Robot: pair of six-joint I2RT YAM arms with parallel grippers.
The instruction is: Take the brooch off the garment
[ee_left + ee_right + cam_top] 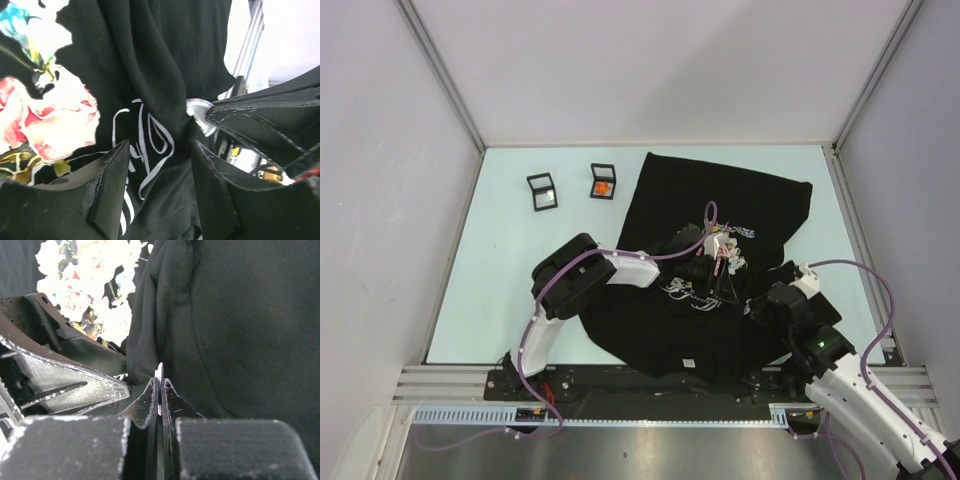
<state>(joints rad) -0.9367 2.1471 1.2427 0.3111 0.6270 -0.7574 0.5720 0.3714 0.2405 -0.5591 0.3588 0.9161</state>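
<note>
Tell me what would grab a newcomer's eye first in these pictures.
The big black T-shirt sprawled over the pale table, with its pink rose print, dominates. At its middle the right gripper pinches a small silver disc, facing the open left gripper. Two little black boxes sit at the far left of the table, one holding something orange.

Garment (pixel 740 200) spread over table's (pixel 500 300) right half, reaching near edge. First case (pixel 542 191) near far edge, left of garment; second case (pixel 603 181) between them, just beside garment. Brooch (pixel 199 111) against bunched fold mid-garment.
</note>
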